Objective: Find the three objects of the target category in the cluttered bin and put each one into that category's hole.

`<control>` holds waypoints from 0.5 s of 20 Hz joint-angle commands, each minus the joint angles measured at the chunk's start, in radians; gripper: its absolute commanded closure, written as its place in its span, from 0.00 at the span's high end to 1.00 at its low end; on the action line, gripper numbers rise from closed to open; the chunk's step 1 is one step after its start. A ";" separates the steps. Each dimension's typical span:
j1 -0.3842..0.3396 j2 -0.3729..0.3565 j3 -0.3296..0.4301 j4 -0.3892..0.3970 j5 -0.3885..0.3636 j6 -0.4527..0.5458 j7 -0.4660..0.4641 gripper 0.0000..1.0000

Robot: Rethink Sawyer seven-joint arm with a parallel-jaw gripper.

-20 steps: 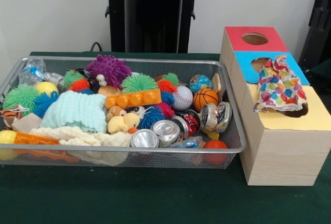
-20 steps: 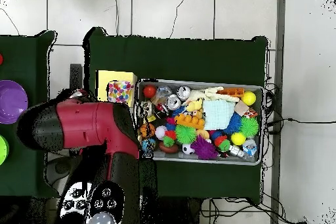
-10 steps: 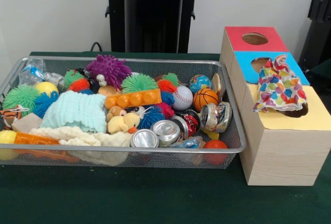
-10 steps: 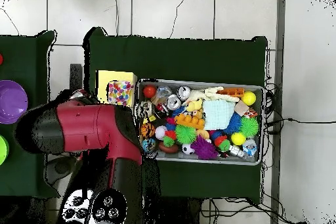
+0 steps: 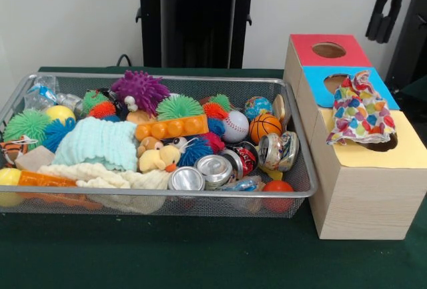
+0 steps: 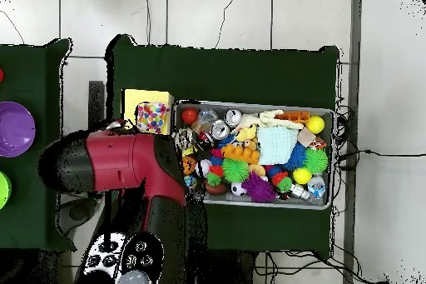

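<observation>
Bin [image 5: 293, 189], several cans [image 5: 215, 170], 1 baseball [image 5: 235, 126]

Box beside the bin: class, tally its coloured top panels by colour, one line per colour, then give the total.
Red panel: 1
Blue panel: 1
Yellow panel: 1
Total: 3
</observation>
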 commanded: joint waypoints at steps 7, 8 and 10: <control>0.014 0.095 -0.015 0.055 -0.052 0.028 0.101 0.00; 0.014 0.106 -0.013 0.053 -0.048 0.016 0.107 0.00; 0.015 0.122 -0.010 0.050 -0.042 -0.008 0.116 0.00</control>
